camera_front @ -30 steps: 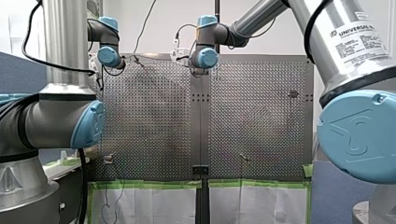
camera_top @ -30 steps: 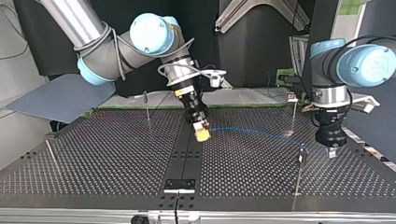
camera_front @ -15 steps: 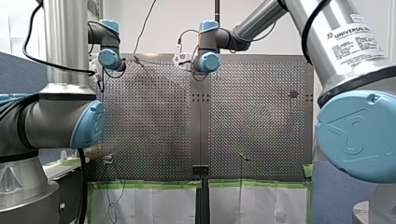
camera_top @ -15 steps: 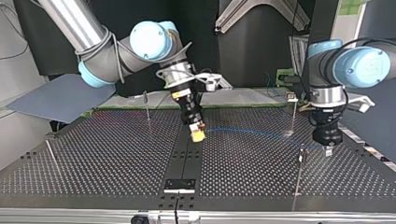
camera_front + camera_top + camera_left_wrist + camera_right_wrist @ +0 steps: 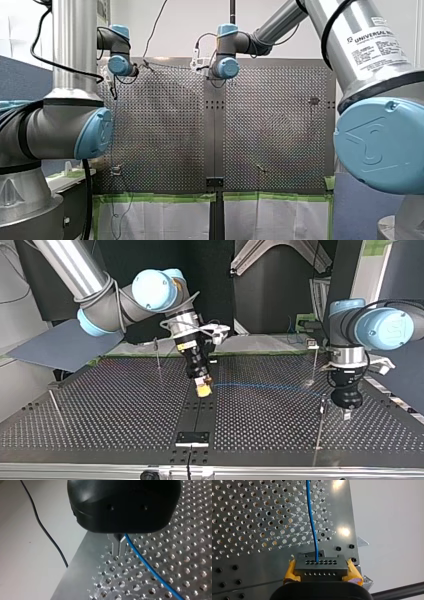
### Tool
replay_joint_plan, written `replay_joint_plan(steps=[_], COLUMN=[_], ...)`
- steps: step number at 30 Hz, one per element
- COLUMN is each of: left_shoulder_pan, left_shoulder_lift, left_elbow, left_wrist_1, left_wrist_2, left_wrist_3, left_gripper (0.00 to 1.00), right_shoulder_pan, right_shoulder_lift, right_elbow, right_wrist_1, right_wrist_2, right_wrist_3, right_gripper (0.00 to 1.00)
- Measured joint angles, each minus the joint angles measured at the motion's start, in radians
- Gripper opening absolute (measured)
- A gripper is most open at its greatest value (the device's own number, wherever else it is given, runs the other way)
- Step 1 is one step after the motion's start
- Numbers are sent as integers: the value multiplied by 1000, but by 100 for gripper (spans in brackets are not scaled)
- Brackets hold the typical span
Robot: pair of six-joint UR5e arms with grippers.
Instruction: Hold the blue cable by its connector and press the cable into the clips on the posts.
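Note:
In the right wrist view my right gripper (image 5: 320, 567) is shut on the grey connector block (image 5: 319, 566) with its yellow pads (image 5: 290, 570) on either side. The blue cable (image 5: 312, 522) runs ahead from it over the perforated table. In the top view my right gripper (image 5: 203, 388) hangs tilted over the table's middle strip. From there the blue cable (image 5: 265, 386) arcs toward my left gripper (image 5: 346, 414) at the view's right. In the left wrist view the metal fingers of my left gripper (image 5: 117, 547) are shut on the blue cable (image 5: 147, 567). A thin post (image 5: 320, 412) stands just beside that gripper.
More thin posts stand on the perforated table (image 5: 100, 410): one behind the cable (image 5: 314, 360), one at the back left (image 5: 157, 357), one leaning at the left edge (image 5: 56, 410). A black plate (image 5: 192, 438) sits at the near middle. A black wire (image 5: 47, 533) hangs past the table's edge.
In the top view both grippers have moved toward the view's left and nearer the camera. The blue cable went with them.

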Motion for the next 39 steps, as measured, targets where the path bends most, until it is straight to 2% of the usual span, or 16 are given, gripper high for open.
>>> replay_joint_plan(steps=[12,22,31,39], left_shoulder_pan=[-2,0,10,12], left_shoulder_lift=[-24,-87,-95,-94], left_elbow=[65,114,117,118], left_wrist_1=[-1,-25,-26,-25], left_wrist_2=[-11,-8,-10,-3], left_wrist_3=[-47,-39,-43,-43], left_gripper=[0,0,0,0], right_shoulder_pan=[-43,-90,-135,-146], right_shoulder_lift=[3,42,70,109], right_elbow=[-12,-94,-135,-150], right_wrist_1=[-8,6,11,21], right_wrist_2=[-6,-40,-74,-94], right_wrist_3=[4,12,20,21], right_gripper=[0,0,0,0])
